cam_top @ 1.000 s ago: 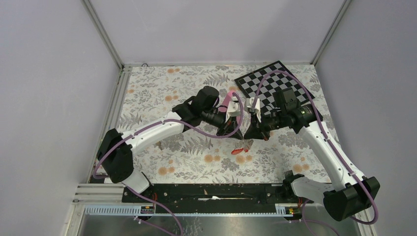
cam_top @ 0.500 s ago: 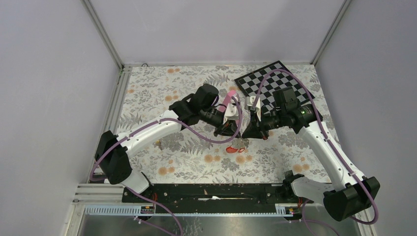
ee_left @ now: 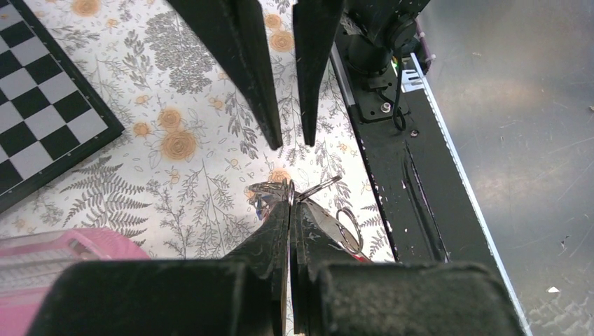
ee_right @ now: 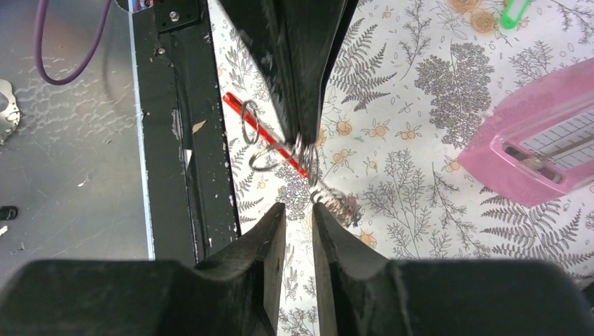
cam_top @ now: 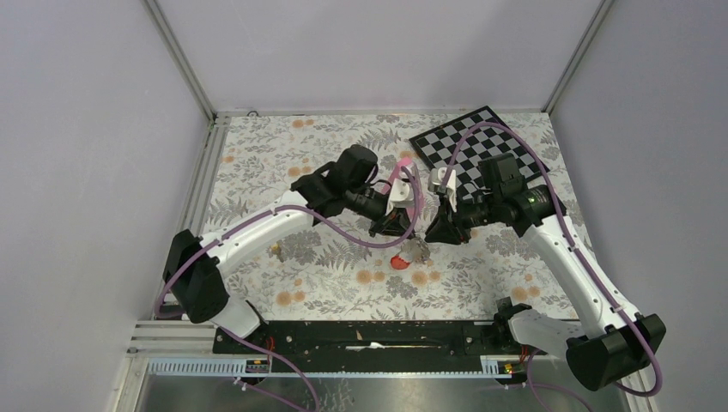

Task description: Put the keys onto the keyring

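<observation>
Since a second ago right tool (ee_right: 298, 208) has parted narrowly, holding nothing.
Facing left tool (ee_left: 291, 199) pinches keyring (ee_right: 273, 140); keys (ee_right: 336, 203) dangle just beyond right tool's tips, red bar slanting away.

The top external camera looks steeply down from above and behind the arm bases, far enough off to take in the whole floral desk (cam_top: 326, 283). Each wrist camera sits close behind its own gripper. The left gripper (ee_left: 291, 192) and right gripper (ee_right: 298, 210) face one another, so both close views share the keyring (ee_right: 270, 136) between them and the pink metronome (ee_right: 539, 140) alongside.
</observation>
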{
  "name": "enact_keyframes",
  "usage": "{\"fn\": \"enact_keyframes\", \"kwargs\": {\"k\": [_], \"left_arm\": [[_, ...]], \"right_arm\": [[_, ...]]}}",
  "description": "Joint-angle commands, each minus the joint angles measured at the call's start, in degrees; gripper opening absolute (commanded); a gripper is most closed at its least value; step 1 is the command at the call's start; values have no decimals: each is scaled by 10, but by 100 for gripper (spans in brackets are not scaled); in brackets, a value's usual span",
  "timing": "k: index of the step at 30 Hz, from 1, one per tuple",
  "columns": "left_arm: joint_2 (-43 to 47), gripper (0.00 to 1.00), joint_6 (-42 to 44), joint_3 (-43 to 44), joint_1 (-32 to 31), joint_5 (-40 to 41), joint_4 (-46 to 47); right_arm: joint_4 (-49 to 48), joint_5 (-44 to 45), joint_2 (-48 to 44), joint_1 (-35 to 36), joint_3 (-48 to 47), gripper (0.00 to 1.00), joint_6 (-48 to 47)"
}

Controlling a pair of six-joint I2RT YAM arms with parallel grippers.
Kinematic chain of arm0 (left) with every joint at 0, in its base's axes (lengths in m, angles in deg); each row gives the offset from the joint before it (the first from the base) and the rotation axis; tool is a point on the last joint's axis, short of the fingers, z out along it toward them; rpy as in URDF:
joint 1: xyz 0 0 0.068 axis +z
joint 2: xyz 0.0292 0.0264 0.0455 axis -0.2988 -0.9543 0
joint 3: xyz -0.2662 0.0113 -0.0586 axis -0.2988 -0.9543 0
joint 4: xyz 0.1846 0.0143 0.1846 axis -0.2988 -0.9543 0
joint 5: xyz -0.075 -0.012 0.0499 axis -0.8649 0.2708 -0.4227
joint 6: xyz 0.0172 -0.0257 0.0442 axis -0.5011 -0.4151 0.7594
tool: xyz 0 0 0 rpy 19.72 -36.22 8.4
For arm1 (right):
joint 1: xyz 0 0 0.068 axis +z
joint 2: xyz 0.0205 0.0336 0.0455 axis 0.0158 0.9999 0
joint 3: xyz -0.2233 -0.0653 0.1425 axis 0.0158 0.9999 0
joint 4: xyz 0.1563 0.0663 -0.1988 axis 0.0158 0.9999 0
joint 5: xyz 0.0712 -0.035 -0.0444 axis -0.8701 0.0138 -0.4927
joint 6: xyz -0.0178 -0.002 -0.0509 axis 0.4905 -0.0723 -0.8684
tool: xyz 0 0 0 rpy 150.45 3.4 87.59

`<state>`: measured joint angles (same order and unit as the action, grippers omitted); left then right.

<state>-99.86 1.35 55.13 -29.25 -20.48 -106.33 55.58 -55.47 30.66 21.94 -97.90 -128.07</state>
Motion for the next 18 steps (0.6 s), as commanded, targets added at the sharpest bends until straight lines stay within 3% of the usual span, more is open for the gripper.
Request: {"fn": "enact_keyframes", "kwargs": {"k": [1,7,13,15,18], "left_arm": [[43,0,1,-6,24,-39,25],[56,0,-131,-73,64,-148,172],[65,0,-240,-120,72,-194,296],[64,0,-350,-152,75,-201,415],[56,0,-607,-225,85,-193,721]], "right_arm": [[-8,22,-23,-3,-4,28,-3],[-6,0,-17,-3,-16,31,-3],[-13,-16,-15,-6,-17,34,7],[-15,-25,-13,-7,-19,34,13],[-23,-42,-7,-7,-24,35,22]]}}
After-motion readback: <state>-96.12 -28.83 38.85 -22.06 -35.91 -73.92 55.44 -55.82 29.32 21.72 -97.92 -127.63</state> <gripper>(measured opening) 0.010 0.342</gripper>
